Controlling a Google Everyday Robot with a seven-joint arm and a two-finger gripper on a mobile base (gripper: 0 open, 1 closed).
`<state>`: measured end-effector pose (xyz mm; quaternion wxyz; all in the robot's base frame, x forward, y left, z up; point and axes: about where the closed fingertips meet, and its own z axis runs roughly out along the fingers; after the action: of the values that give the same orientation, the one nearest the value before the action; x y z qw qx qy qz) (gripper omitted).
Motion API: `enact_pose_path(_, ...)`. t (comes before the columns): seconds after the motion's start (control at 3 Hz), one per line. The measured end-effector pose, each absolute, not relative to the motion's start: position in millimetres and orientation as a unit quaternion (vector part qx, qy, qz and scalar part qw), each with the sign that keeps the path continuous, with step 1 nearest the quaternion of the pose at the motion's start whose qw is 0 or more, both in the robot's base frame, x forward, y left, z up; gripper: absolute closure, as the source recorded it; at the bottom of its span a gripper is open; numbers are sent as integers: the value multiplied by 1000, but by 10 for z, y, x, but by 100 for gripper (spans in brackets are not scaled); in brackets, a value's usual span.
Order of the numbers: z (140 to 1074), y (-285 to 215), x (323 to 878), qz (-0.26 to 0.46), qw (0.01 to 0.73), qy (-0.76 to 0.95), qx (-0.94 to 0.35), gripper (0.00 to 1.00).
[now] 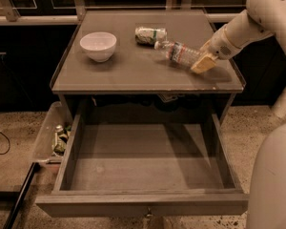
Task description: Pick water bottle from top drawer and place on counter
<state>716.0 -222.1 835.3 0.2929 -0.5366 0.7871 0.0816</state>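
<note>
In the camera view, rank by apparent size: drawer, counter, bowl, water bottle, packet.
1. drawer and counter: these look alike; the drawer is nearer the camera, so unranked.
2. bowl
3. water bottle, held tilted by the jaws of the gripper over the counter's right side
4. packet

The white arm (257, 18) comes in from the upper right, and its forearm slopes down and to the left over the right side of the counter (133, 75). The gripper (199, 63) at its end points down-left. Its tan fingers (205, 65) appear closed around the base end of the tilted water bottle (178, 53). A rounded white part of the robot's body (274, 180) fills the lower right corner.
</note>
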Motion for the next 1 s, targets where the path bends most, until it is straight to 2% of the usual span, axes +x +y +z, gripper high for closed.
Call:
enact_pose_path(0.33, 8391, -2220, 7160, 82, 293, 787, -537, 81)
enact_pose_path(1.0, 8390, -2220, 7160, 82, 293, 787, -537, 34)
